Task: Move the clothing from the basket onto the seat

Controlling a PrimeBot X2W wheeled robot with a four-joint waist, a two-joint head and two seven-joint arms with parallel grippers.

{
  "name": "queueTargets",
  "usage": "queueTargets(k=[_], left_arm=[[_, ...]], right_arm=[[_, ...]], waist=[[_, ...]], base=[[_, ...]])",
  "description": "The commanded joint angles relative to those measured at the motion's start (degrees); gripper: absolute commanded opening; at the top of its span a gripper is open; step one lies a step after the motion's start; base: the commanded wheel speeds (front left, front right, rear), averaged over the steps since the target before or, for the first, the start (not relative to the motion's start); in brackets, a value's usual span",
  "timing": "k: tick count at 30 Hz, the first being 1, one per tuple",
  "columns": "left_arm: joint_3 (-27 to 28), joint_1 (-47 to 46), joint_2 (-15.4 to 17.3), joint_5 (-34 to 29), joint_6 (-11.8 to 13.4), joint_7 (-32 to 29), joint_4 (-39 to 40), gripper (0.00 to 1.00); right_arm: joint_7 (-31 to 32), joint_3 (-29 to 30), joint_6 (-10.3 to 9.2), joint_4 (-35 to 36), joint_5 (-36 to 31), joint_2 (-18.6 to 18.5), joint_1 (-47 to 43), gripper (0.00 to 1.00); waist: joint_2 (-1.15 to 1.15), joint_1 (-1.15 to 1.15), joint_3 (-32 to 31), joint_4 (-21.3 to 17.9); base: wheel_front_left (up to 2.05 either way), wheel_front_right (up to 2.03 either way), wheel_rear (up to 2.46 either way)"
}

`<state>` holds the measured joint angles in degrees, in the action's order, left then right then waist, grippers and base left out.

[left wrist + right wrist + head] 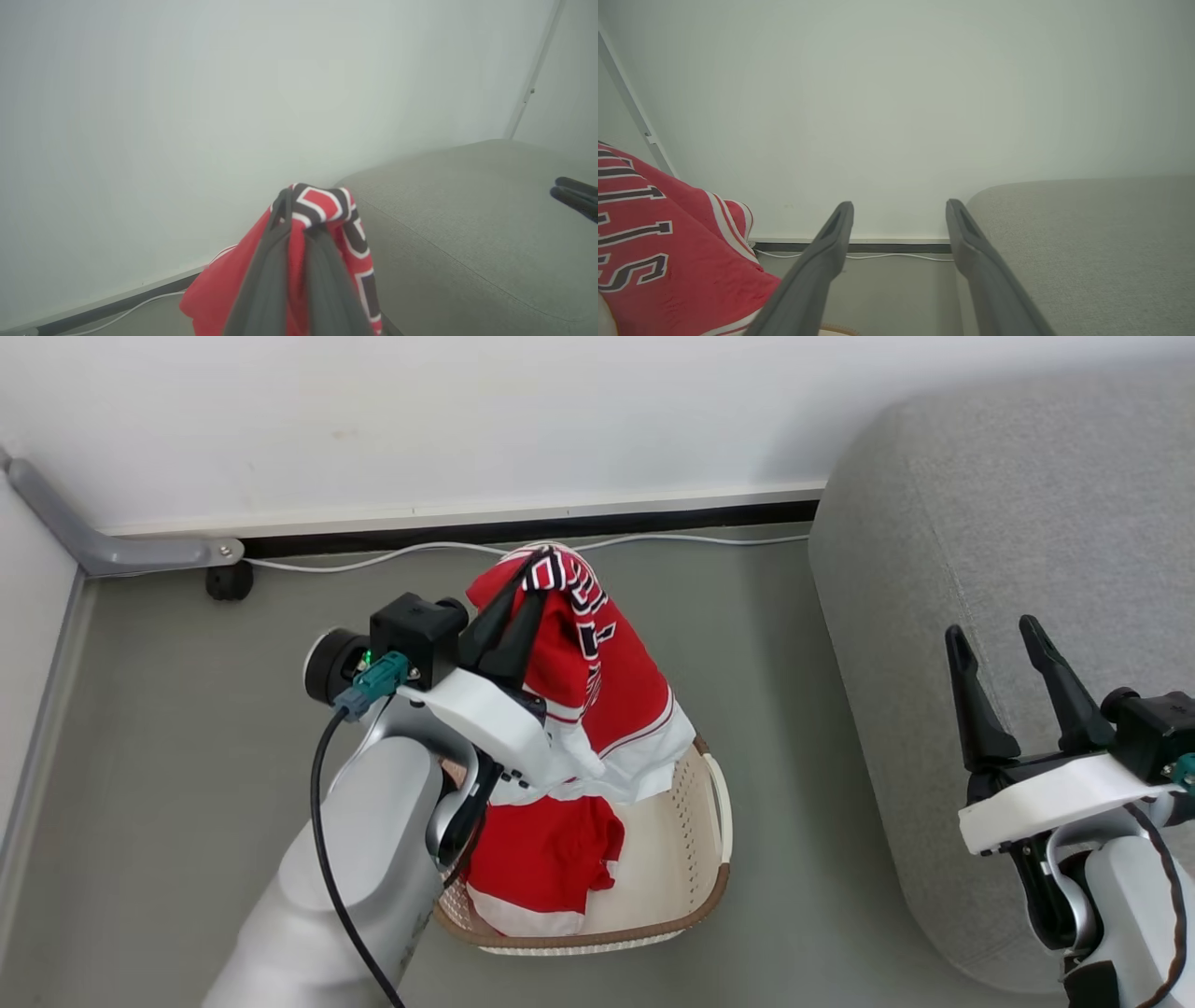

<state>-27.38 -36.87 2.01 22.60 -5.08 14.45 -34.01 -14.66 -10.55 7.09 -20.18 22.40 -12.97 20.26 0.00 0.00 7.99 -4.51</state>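
My left gripper (pixel 527 581) is shut on the lettered red garment (pixel 616 681) and holds it up above the cream basket (pixel 705 859), its hem still hanging to the rim. In the left wrist view the fingers (pixel 275 261) pinch a fold of the lettered garment (pixel 327 205). A second red garment (pixel 541 863) lies inside the basket. The grey seat (pixel 1008 523) stands to the right of the basket. My right gripper (pixel 994 649) is open over the seat's edge, nothing between its fingers (pixel 826 247); the lettered garment (pixel 658 233) shows at that view's left.
A white wall and dark skirting run behind, with a white cable (pixel 373 560) along the floor. A grey bracket and black caster (pixel 229 581) sit at the back left. The grey floor (pixel 784 644) separates the basket from the seat.
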Motion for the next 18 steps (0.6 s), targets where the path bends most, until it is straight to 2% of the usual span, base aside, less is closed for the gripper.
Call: queueTargets(k=[1, 12, 18], left_arm=[[1.77, -3.61, 0.88, -0.8, -0.62, 0.54, 2.3, 0.0], [0.96, -9.96, 0.87, -1.66, -0.51, 0.54, 3.67, 0.0], [0.3, -11.1, 0.87, -0.96, -0.03, 0.54, 3.71, 0.0]], right_arm=[[-0.34, -0.71, 0.4, 0.88, -0.76, -0.16, -0.33, 1.0], [-0.34, -1.42, 0.4, 0.39, -0.77, 0.42, 0.1, 1.0], [-0.34, -5.03, 0.4, 3.89, 0.07, 0.53, 2.5, 1.0]], waist=[[0.0, 0.0, -0.24, 0.43], [0.0, 0.0, -0.47, 1.08], [0.0, 0.0, 0.07, 0.56]], base=[[0.0, 0.0, 0.0], [0.0, 0.0, 0.0], [0.0, 0.0, 0.0]])
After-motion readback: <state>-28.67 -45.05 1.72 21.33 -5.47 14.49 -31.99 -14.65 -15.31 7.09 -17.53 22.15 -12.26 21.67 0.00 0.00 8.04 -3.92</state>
